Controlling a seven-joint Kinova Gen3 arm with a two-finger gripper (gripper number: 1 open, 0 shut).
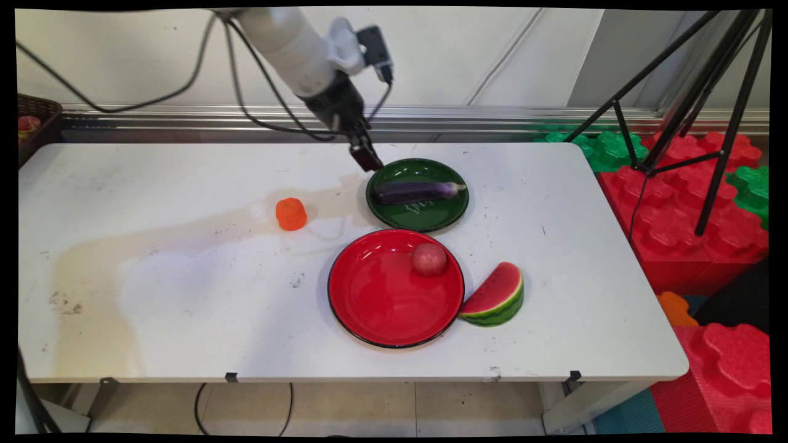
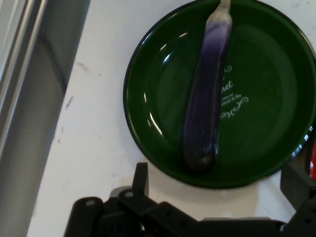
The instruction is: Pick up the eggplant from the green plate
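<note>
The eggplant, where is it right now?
The eggplant lies across the green plate at the table's far middle, just behind the red plate.

White round arm link point(image 1: 289, 43), smooth and tube-shaped, grey-white shell. Pale bracket with a small black camera box point(image 1: 375, 52) clipped on its side. Black wrist section below the white link, then black end effector point(image 1: 367, 159) with dark reddish tint at the tip. Thin black cables point(image 1: 246, 92) loop off the arm. Hand view: end effector point(image 2: 217, 190) is matte black linkage, round pivot pins, two black fingers point(image 2: 140, 177).
</note>
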